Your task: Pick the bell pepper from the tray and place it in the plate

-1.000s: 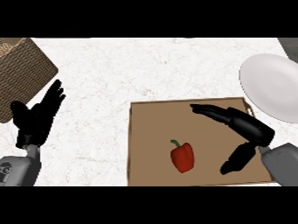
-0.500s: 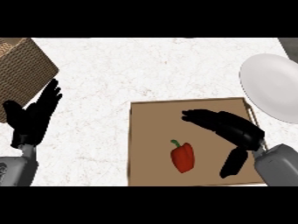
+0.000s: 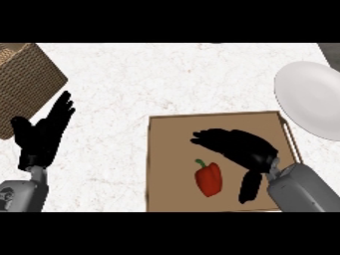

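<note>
A red bell pepper (image 3: pixel 209 178) with a green stem lies on the brown tray (image 3: pixel 174 149), towards its lower middle. My right hand (image 3: pixel 242 147) hovers over the tray just right of and above the pepper, open, fingers stretched left and thumb pointing down beside the pepper without touching it. The white plate (image 3: pixel 318 99) sits on the counter at the right, past the tray's upper right corner, and holds nothing. My left hand (image 3: pixel 41 134) rests open at the left, fingers up.
A woven brown basket (image 3: pixel 10 82) stands at the upper left, close to my left hand. White marble counter (image 3: pixel 165 79) stretches between the basket and the plate. A dark strip shows at the top right corner.
My right hand has moved left across the tray, ending closer to the pepper with its fingers above it. The left hand and the pepper have stayed put.
</note>
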